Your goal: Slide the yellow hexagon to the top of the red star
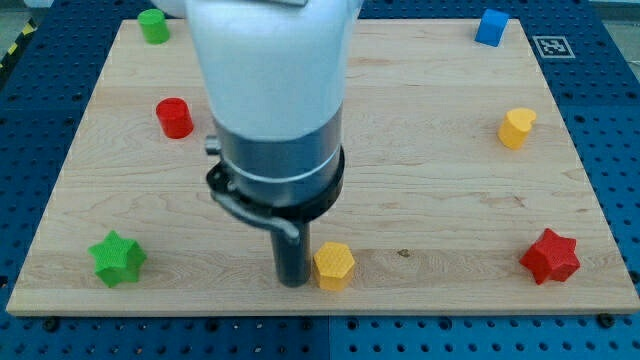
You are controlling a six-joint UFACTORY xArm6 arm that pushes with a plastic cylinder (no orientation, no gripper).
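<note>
My tip [293,282] stands on the wooden board [420,160] near the view's bottom edge, a little to the left of the middle. It is only a straight dark rod, so it has no jaws to open or close, and it holds nothing. The yellow hexagon [333,265] is directly at the view's right of my tip, and the two seem to touch, or nearly touch; I cannot tell which for sure. Above the tip, the grey and white body of the arm [275,110] covers a big part of the board's middle and upper left. The red star [550,256] lies far to the view's right, near the lower right corner of the board, well apart from the yellow hexagon and about on the same level as it. Higher on the right side there is a yellow block [516,128], which looks like a heart shape, and in the upper right corner a blue cube [491,27]. At the view's left, a green star [117,258] sits near the lower left corner, a red cylinder [175,118] is higher up on the left side, and a green block [153,26], maybe round, is in the upper left corner. Around the board a blue perforated table [615,130] is visible.
</note>
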